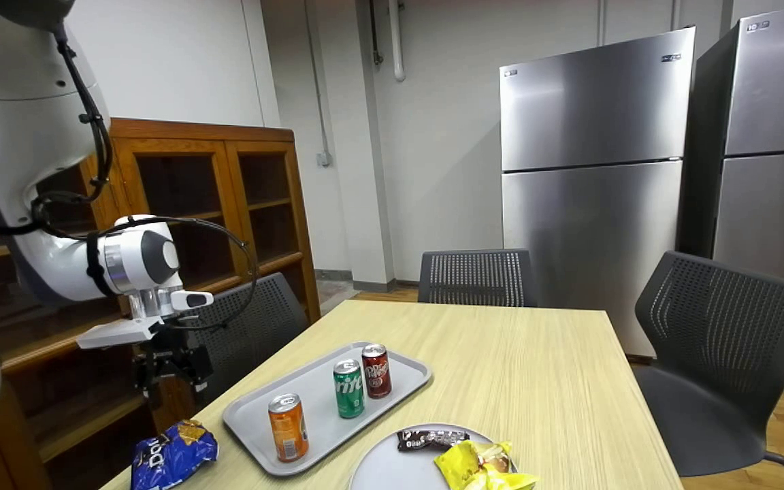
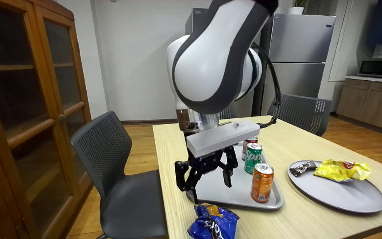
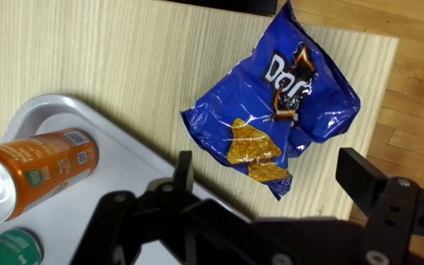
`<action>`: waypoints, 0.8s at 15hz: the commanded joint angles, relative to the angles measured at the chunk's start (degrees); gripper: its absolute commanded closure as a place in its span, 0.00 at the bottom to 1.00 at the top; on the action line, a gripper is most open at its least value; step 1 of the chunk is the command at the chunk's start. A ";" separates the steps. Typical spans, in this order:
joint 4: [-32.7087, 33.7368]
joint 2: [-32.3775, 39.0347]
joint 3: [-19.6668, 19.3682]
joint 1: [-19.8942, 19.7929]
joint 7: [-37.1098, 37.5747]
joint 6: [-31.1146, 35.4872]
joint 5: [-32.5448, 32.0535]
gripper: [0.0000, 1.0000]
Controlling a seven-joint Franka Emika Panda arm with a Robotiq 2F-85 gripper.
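One blue chip bag (image 3: 248, 95) on the table (image 3: 123, 55), tool (image 2: 211, 188) nearby, jaws spread wide, gripping nothing

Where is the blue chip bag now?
In the wrist view, the blue chip bag lies right of centre, near a corner of the table, with the gray tray to its lower left.

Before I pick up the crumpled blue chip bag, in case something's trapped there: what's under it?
The crumpled blue chip bag lies on the light wood-grain tabletop, which shows beside it. The part directly beneath is covered, so anything trapped there cannot be seen.
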 commanded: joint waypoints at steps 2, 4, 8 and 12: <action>-2.96 -8.74 1.26 -2.72 -3.46 -3.61 4.82 0.00; -3.37 -11.38 0.86 -3.26 -2.56 -5.36 4.99 0.00; -5.00 -16.24 0.28 -5.86 -2.57 -6.51 5.19 0.00; -6.95 -19.76 -0.83 -9.51 -2.34 -6.16 6.26 0.00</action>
